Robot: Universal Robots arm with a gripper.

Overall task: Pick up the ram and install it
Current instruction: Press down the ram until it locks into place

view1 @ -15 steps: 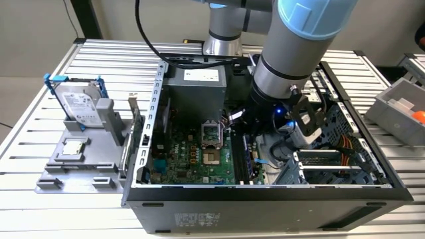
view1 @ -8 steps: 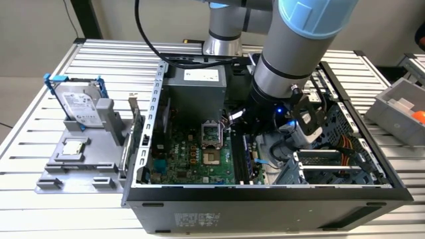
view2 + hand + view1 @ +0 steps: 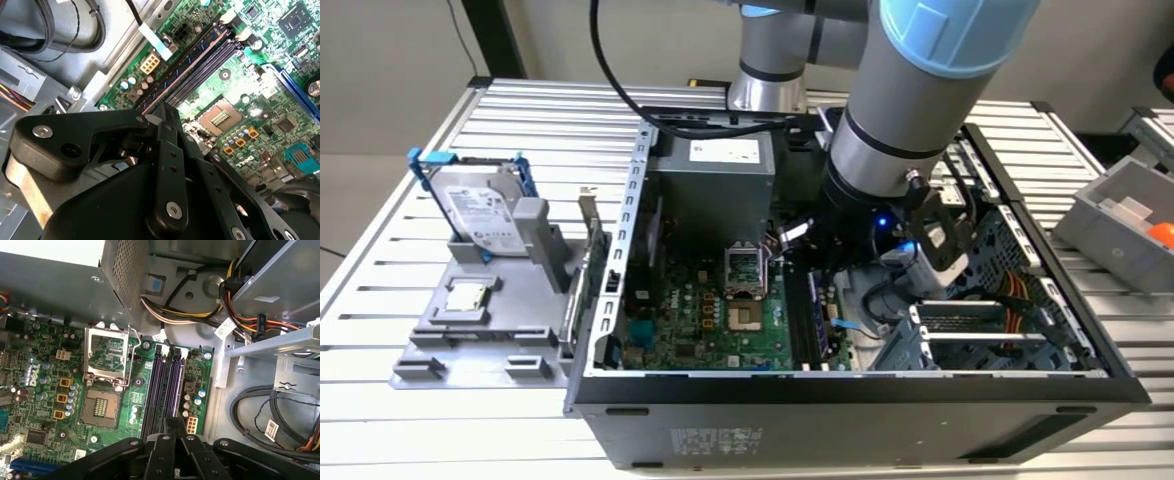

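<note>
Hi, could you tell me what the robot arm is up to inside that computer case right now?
The arm has its pincer lowered into the open computer case, right over the long black memory slots on the green motherboard, beside the open processor socket. The ram seems to stand in one of the slots, with the closed fingers at its end, though its body is mostly hidden. A hard drive stands in a grey fixture outside the case, on the exterior view's left.

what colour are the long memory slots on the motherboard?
Black, the long plastic memory slots; clearest in the first wrist view.

I worked in a lab-like workshop: an opened computer case (image 3: 854,390) sat on a slatted metal table (image 3: 400,250).
</note>
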